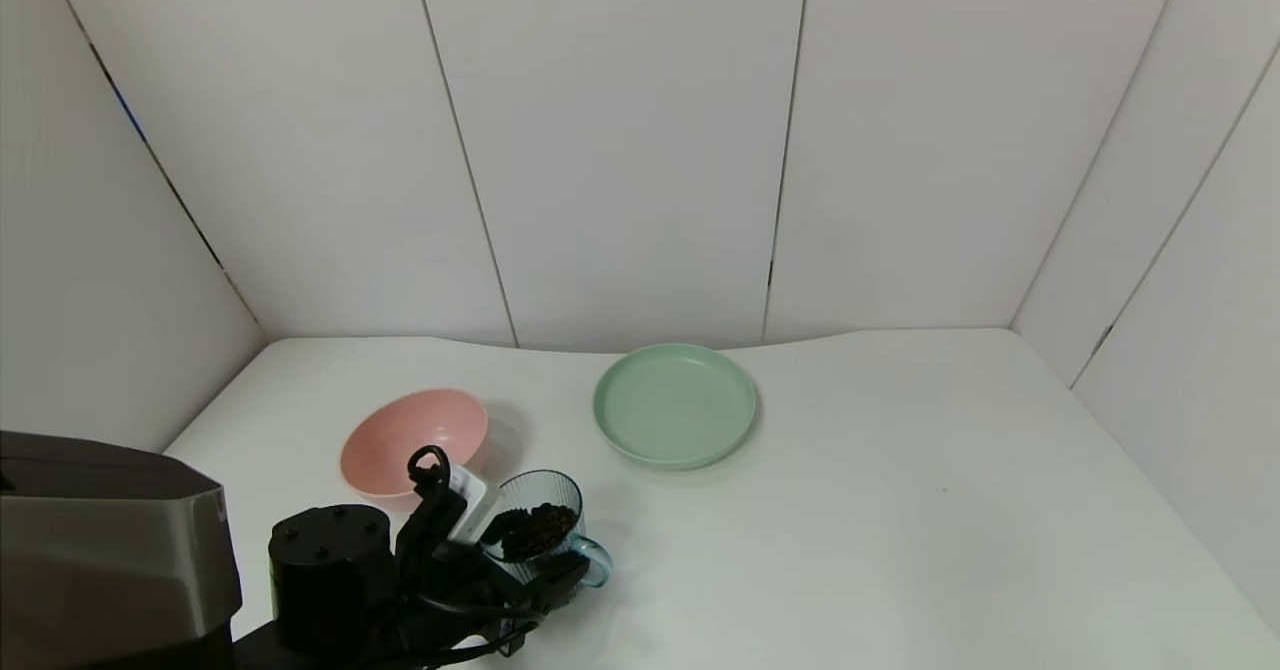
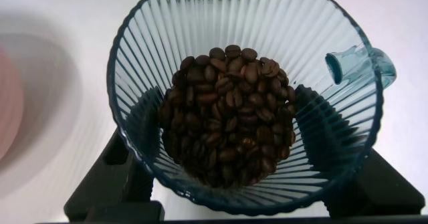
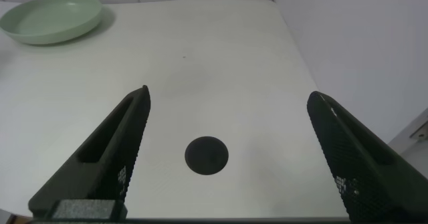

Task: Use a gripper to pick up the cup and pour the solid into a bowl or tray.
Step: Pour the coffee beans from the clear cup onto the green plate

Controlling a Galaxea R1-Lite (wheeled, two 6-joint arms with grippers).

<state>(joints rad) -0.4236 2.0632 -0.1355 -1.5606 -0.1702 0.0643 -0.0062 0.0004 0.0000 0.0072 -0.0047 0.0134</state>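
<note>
My left gripper (image 1: pixel 520 557) is shut on the transparent blue-grey ribbed cup (image 1: pixel 543 495) at the table's front left. The cup's blue loop handle (image 1: pixel 596 557) points right. Dark brown beans (image 1: pixel 538 531) fill its bottom. In the left wrist view the cup (image 2: pixel 267 23) fills the picture, with the beans (image 2: pixel 227 117) heaped inside and a black finger (image 2: pixel 137 127) pressed on each side of its wall. The pale green plate (image 1: pixel 675 405) lies empty, farther back and to the right. My right gripper (image 3: pixel 229 95) is open and empty above the table's right part.
A deeper pink bowl (image 1: pixel 413 442) stands just behind and left of the cup. White walls close the table at the back and sides. A small dark round spot (image 3: pixel 206 156) lies on the table under my right gripper. The green plate (image 3: pixel 50 18) shows far off in the right wrist view.
</note>
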